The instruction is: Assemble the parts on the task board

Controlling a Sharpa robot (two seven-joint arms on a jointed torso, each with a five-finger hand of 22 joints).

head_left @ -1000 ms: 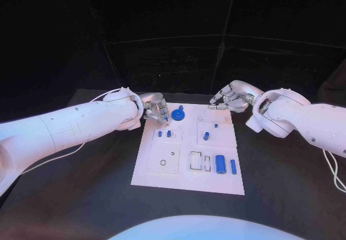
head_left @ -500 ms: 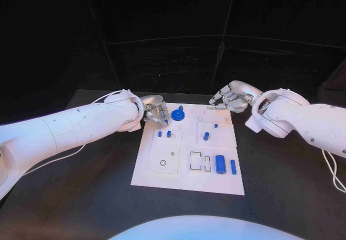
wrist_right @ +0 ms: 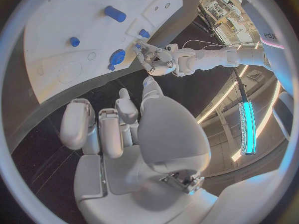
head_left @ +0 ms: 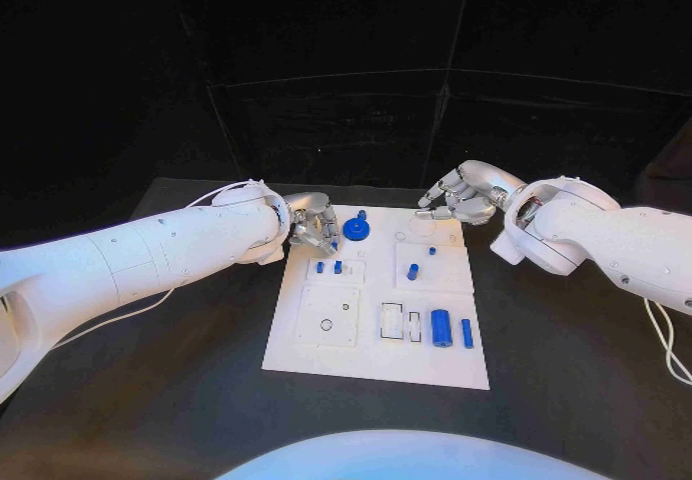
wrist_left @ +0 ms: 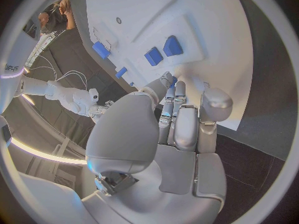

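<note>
The white task board (head_left: 378,350) lies in the middle of the black table. On it are a round blue part (head_left: 356,231), two short blue pegs (head_left: 329,267), another peg (head_left: 413,271), a thick blue cylinder (head_left: 441,328) and a slim one (head_left: 466,333). My left hand (head_left: 310,228) hovers over the board's far left corner, fingers curled together beside the round part. A sliver of blue (wrist_left: 172,80) shows at its fingertips (wrist_left: 166,84); whether it is held is unclear. My right hand (head_left: 462,198) hangs past the far right corner, fingers curled in, with nothing in it (wrist_right: 118,129).
The board (wrist_left: 206,30) has empty recesses: a ring hole (head_left: 326,324) near the left and rectangular slots (head_left: 392,320) in the near middle. Black table surface (head_left: 159,400) surrounds the board on all sides. A dark backdrop stands behind the table.
My left hand has moved slightly nearer, toward the two short blue pegs. The right hand and the parts on the board have not moved.
</note>
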